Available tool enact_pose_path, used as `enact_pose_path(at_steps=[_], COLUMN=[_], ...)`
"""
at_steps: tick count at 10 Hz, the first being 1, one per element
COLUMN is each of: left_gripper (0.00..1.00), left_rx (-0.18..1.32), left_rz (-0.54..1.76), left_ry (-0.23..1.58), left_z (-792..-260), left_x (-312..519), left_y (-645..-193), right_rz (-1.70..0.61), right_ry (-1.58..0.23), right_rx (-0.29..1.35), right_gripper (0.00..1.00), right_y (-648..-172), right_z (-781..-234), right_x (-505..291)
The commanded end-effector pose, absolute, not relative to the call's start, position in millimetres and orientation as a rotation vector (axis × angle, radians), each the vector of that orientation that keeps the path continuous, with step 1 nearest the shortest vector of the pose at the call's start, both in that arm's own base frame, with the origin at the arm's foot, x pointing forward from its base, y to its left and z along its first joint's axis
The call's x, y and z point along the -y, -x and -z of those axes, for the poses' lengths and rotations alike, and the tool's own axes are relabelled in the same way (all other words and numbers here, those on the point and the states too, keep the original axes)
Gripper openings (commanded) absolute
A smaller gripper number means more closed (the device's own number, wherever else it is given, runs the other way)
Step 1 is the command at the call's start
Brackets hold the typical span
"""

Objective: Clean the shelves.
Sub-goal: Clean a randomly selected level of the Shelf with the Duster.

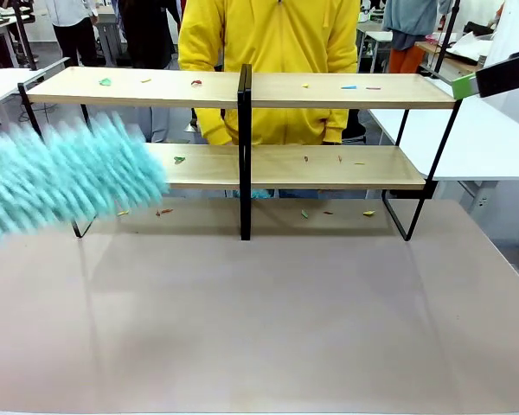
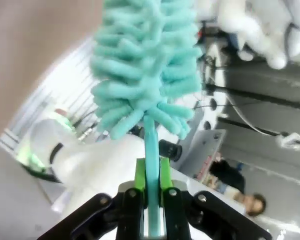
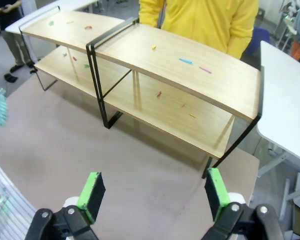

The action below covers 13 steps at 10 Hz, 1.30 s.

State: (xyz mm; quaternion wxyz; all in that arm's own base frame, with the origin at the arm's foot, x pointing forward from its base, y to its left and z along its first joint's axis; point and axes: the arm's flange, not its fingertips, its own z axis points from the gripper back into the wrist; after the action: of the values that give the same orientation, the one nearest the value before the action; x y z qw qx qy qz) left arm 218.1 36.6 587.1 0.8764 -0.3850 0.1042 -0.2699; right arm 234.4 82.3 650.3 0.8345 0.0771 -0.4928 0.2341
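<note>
While the left pincer [image 2: 151,187] clamps its green pads on the thin stem of a teal fluffy duster [image 1: 65,177], the duster head shows blurred at the left side of the desk [image 1: 259,328], overlapping the left end of the lower board. The shelves [image 1: 346,91] stand at the desk's far edge. Small coloured scraps [image 1: 105,82] lie on both boards and on the desk beneath. The right pincer [image 3: 152,192] has its jaws wide apart and empty, raised near the shelves' right end. A person [image 1: 272,43] in a yellow top stands just behind.
</note>
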Motion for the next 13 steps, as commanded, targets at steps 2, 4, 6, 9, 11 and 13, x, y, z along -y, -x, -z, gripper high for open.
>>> enact_pose_path(at_steps=[2,4,6,9,11,13], left_gripper=[0.12,0.12,0.12,0.12,0.12,0.12], left_rx=[-0.087,-0.177,-0.147,-0.117,-0.123,-0.153], left_rz=[0.217,0.332,0.206,0.21,0.171,0.152], left_ry=[0.705,0.692,0.674,0.667,0.64,0.638], left_z=[-503,-509,-487,-466,-448,-424], left_x=[24,7,11,44,55,82], left_y=[-247,-247,-258,-266,-281,-310], right_rz=[-0.498,-0.498,-0.498,-0.498,-0.498,-0.498], right_ry=[-0.168,-0.168,-0.168,-0.168,-0.168,-0.168], right_rx=[1.041,1.041,1.041,1.041,1.041,1.041], right_gripper=[1.0,1.0,1.0,1.0,1.0,1.0], right_y=[-235,-235,-235,-235,-235,-235], right_z=[-650,-650,-650,-650,-650,-650], right_x=[-81,-81,-81,-81,-81,-81])
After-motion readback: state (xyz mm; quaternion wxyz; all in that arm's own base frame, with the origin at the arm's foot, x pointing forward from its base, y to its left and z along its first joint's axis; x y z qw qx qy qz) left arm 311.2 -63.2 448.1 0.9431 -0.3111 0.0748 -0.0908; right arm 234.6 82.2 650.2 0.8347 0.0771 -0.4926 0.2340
